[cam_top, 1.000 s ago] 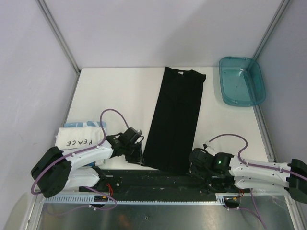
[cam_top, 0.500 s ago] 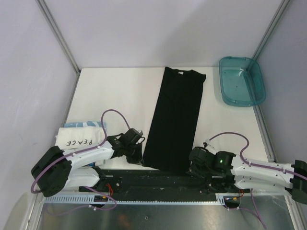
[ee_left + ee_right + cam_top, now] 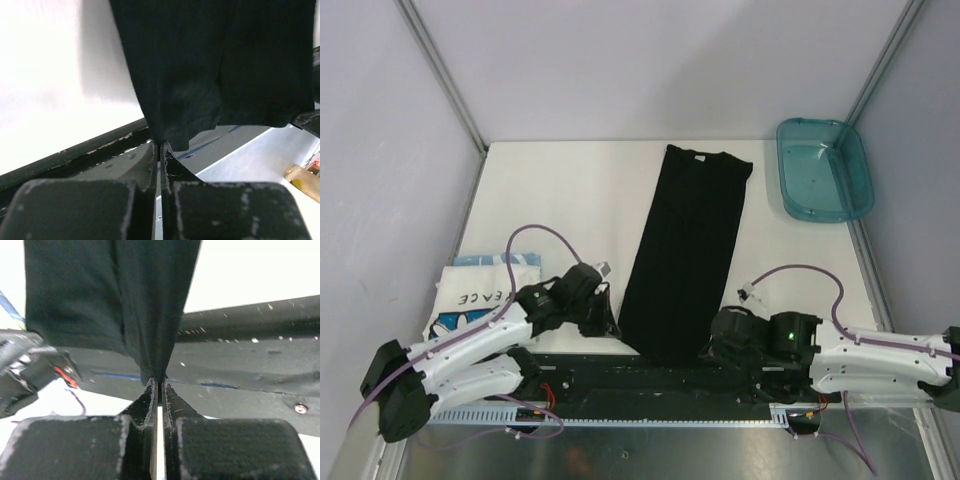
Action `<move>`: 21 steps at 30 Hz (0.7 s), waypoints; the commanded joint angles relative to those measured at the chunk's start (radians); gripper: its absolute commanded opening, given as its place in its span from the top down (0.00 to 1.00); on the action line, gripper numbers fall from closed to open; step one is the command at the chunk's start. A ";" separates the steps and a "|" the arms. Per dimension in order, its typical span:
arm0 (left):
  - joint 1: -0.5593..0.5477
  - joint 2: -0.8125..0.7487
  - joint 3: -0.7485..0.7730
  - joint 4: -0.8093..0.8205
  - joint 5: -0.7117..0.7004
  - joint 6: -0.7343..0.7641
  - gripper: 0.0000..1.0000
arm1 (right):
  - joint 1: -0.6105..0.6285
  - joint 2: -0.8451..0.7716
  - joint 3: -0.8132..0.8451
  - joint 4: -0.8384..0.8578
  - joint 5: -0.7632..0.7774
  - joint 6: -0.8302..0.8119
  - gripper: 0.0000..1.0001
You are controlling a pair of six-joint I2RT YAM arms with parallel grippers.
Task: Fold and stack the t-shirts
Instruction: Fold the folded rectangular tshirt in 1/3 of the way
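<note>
- Top external view: the black t-shirt (image 3: 685,240), folded into a long strip, lies mid-worktop (image 3: 560,190), collar toward 12 o'clock and hem at 6 o'clock.
- My left end effector (image 3: 160,145) is pinched tight on the hem's 7 o'clock corner.
- My right end effector (image 3: 159,380) is clamped on the 5 o'clock corner.
- The white t-shirt (image 3: 470,300) sits at 8 o'clock, and a teal bin (image 3: 823,168) at 2 o'clock.
</note>
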 commanded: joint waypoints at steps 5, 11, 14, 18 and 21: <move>0.061 0.263 0.356 -0.005 -0.072 0.129 1.00 | -0.405 0.037 0.168 -0.029 0.030 -0.351 1.00; 0.166 0.544 0.604 0.025 -0.080 0.219 1.00 | -0.767 0.208 0.191 0.215 -0.122 -0.604 1.00; 0.212 0.677 0.726 0.043 -0.078 0.236 1.00 | -0.875 0.331 0.229 0.339 -0.168 -0.669 1.00; 0.262 0.852 0.889 0.053 -0.067 0.254 1.00 | -0.964 0.497 0.297 0.458 -0.185 -0.717 1.00; 0.291 0.967 1.006 0.054 -0.059 0.250 1.00 | -1.021 0.625 0.351 0.535 -0.226 -0.740 1.00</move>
